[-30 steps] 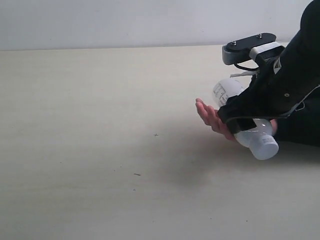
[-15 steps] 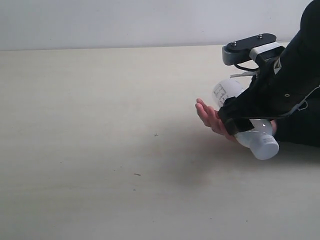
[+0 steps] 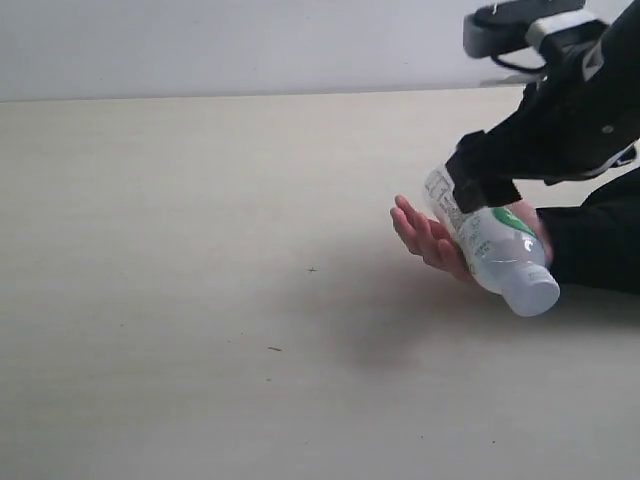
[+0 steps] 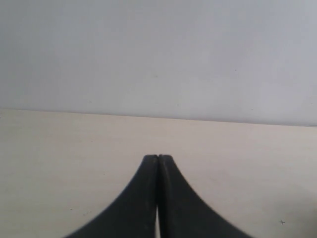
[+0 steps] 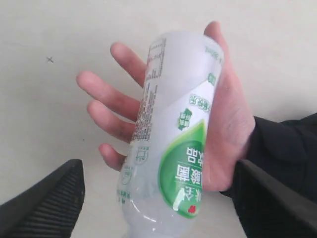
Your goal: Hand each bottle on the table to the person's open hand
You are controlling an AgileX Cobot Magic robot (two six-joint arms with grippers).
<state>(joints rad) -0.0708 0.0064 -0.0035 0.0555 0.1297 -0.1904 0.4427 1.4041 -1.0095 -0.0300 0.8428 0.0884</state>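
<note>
A clear bottle with a green label lies on its side across the person's open hand, which is held palm up above the table at the right. My right gripper hovers just above the bottle, open and apart from it. In the right wrist view the bottle lies across the palm and fingers, and the right gripper has a finger wide on each side with nothing held. The left gripper is shut and empty over bare table. No other bottle is in view.
The person's black sleeve is held above the table at the right edge, beneath my right arm. A pale wall stands behind the table's far edge.
My right gripper has risen off the bottle and its jaws have spread; the bottle stays lying in the person's hand. The hand has not moved.
</note>
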